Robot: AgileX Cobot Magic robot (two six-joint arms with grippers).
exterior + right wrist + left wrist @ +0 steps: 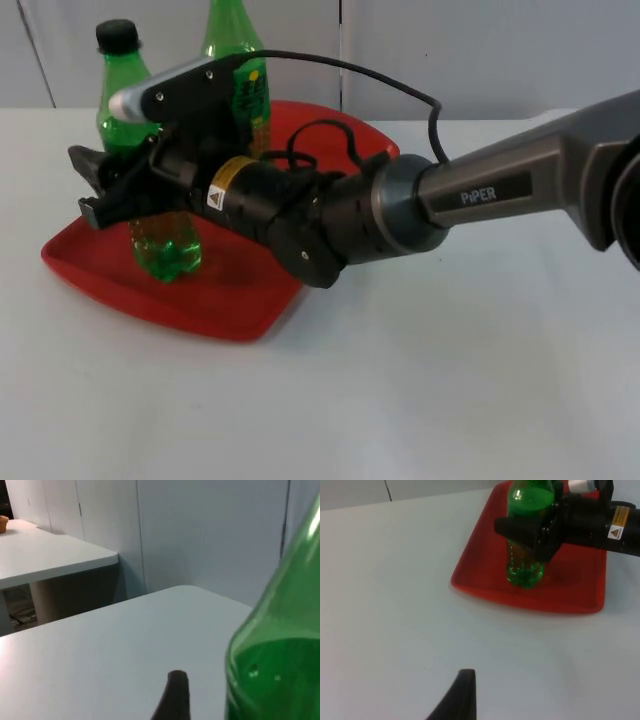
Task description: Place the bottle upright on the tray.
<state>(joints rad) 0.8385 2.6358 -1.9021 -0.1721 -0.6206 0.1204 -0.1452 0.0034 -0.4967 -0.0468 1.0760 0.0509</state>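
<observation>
Upright on the tray [120, 285]!
Right gripper [112, 187] clamping bottle [166, 245] mid-body; light, slick plastic, likely squashy. Left gripper waiting.

The right gripper [105, 185] covers the middle of the bottle [168, 245] standing on the red tray [215, 310], so whether its fingers press the plastic cannot be told. A second green bottle [235, 40] at the far side (its label half behind the arm) loses its top to the picture's edge. In the right wrist view the bottle [280, 670] is cut off at the side.
</observation>
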